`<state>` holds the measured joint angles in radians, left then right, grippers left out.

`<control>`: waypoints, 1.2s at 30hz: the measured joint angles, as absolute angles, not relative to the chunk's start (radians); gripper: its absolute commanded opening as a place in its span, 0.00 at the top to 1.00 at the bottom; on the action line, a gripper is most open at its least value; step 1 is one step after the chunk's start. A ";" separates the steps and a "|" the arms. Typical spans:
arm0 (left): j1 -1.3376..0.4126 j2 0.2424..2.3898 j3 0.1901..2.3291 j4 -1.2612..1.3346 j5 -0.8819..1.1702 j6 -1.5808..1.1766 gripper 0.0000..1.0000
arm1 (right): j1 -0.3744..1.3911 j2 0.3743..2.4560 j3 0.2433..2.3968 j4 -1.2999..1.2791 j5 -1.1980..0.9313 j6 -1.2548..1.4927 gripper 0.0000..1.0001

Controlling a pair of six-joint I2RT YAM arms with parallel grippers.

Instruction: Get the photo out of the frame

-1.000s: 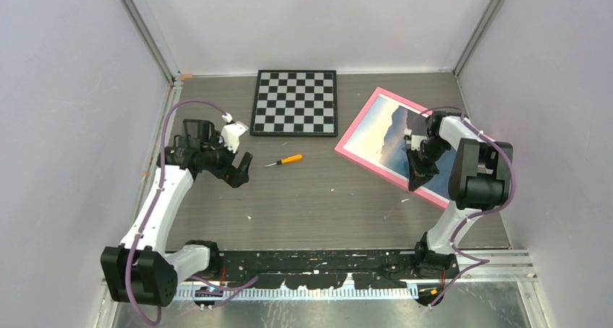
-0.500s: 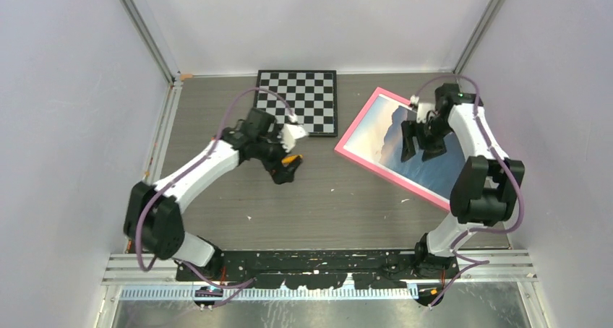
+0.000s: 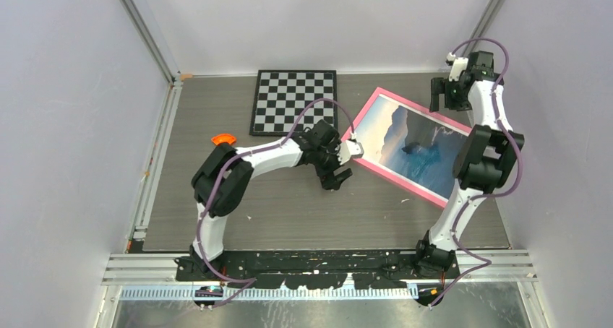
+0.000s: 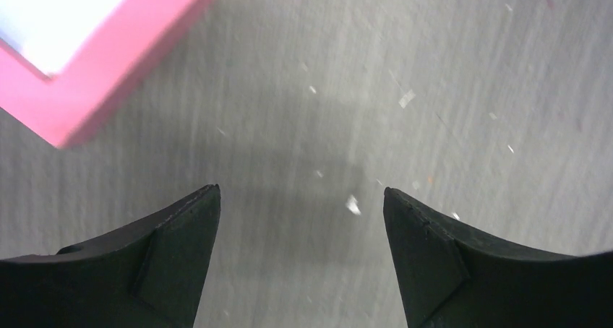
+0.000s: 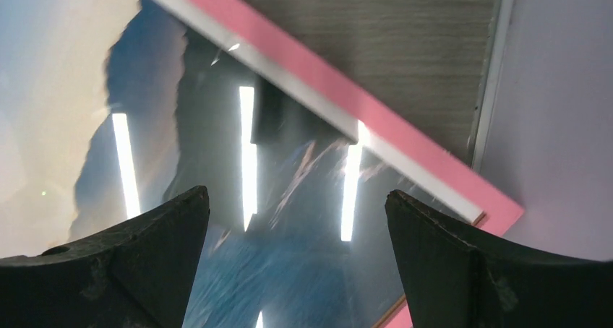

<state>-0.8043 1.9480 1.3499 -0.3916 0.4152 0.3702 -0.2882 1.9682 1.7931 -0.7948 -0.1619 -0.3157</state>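
The frame (image 3: 390,178) has a thin pink border and lies flat and turned at an angle on the right of the table. The photo (image 3: 416,144), a blue seascape with dark cliffs, sits in it face up. My left gripper (image 3: 338,175) hovers open just off the frame's near-left corner. In the left wrist view that pink corner (image 4: 108,61) lies up and left of the empty gripper (image 4: 301,198). My right gripper (image 3: 437,97) hangs open over the frame's far right end. In the right wrist view the glare-streaked photo (image 5: 217,169) and pink border (image 5: 361,104) lie under the gripper (image 5: 298,198).
A black-and-white chessboard (image 3: 294,102) lies at the back centre, close to the frame's far-left corner. A small orange object (image 3: 223,139) shows beside the left arm's elbow. The right wall (image 5: 556,111) stands close to the frame. White specks dot the table (image 4: 354,205).
The left arm swept right from the table's left side to the frame's near-left corner. The right gripper opened and moved from over the photo to the far right end.
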 measured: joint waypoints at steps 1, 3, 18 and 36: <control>-0.805 1.977 1.380 -0.381 0.415 0.367 0.16 | -0.301 2.013 1.826 -0.783 -0.162 -0.313 0.05; -0.803 2.021 1.422 -0.355 0.414 0.356 0.16 | -0.322 2.096 1.889 -0.764 -0.162 -0.303 0.04; -0.803 2.124 1.504 -0.280 0.409 0.319 0.16 | -0.376 2.500 2.230 -0.706 -0.140 -0.195 0.02; -0.804 2.162 1.558 -0.278 0.413 0.278 0.17 | -0.550 2.244 1.790 -0.698 -0.198 -0.259 0.14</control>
<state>-0.8036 2.1620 1.5581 -0.2783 0.4126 0.2775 -0.5495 2.2444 1.7905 -0.6979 -0.1978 -0.2592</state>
